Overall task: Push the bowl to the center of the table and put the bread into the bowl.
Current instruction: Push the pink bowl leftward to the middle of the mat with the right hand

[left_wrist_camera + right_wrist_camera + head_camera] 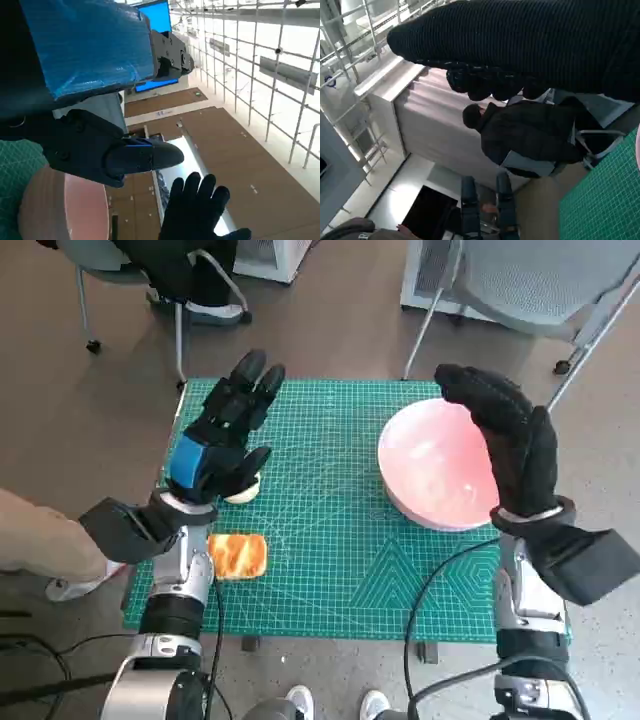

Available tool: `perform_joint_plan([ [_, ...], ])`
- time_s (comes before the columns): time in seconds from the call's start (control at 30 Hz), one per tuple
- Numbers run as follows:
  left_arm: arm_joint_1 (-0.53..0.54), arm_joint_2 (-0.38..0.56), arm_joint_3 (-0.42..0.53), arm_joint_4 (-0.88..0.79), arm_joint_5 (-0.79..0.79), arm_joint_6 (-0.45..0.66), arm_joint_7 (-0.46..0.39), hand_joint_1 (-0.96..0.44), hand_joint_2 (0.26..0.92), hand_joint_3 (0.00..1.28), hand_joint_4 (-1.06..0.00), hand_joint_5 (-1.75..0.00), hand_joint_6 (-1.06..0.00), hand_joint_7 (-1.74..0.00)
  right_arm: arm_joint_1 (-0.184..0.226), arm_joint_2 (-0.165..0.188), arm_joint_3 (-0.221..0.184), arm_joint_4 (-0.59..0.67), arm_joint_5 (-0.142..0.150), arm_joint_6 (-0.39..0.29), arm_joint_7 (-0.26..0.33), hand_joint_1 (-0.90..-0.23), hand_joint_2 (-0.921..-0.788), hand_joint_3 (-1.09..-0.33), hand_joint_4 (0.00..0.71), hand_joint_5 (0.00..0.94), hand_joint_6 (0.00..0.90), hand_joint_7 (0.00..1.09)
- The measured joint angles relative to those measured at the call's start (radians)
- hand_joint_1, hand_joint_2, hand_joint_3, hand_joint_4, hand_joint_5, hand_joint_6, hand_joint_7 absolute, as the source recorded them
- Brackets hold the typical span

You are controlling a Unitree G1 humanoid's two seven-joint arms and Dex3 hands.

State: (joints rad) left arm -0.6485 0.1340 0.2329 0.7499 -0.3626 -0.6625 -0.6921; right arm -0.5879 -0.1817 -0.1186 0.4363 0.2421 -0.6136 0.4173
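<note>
**Observer:** Where do things stand on your end?

**Operator:** From the head camera I see the shallow pink plastic bowl (438, 465) sitting on the right half of the green gridded cutting mat (330, 560), not yet at the middle. My right hand (510, 445), the gloved one, stands upright well above the bowl's right rim, fingers extended and holding nothing. The palm is not yet touching the rim.

**Observer:** And the bread?

**Operator:** The toasted golden slice of bread (237, 555) lies flat near the mat's left front edge, just beside my left forearm. The left hand (225, 430) hovers above the mat, fingers stretched out and apart, grasping nothing. Under it there's a small pale round item (243, 490) that I can't identify.

**Observer:** So the push is the step in hand. How will you do it well?

**Operator:** I'd keep the palm flat and low against the bowl's wall, below the rim, so it slides rather than tips. Push slowly leftward, straight across, and stop once the bowl sits mid-mat. I'd hold the left hand clear of its path, and leave room to reach the bread afterwards.
</note>
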Motion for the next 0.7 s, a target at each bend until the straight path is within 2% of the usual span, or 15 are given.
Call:
perform_joint_plan([
  [0.7, 0.003, 0.003, -0.002, 0.002, 0.005, 0.000, 0.001, -0.61, 0.921, 0.39, -0.17, 0.00, -0.25, -0.04, 0.000, 0.003, 0.000, -0.004, 0.000, 0.006, 0.001, -0.702, -0.921, -0.759, 0.142, 0.001, -0.001, 0.43],
])
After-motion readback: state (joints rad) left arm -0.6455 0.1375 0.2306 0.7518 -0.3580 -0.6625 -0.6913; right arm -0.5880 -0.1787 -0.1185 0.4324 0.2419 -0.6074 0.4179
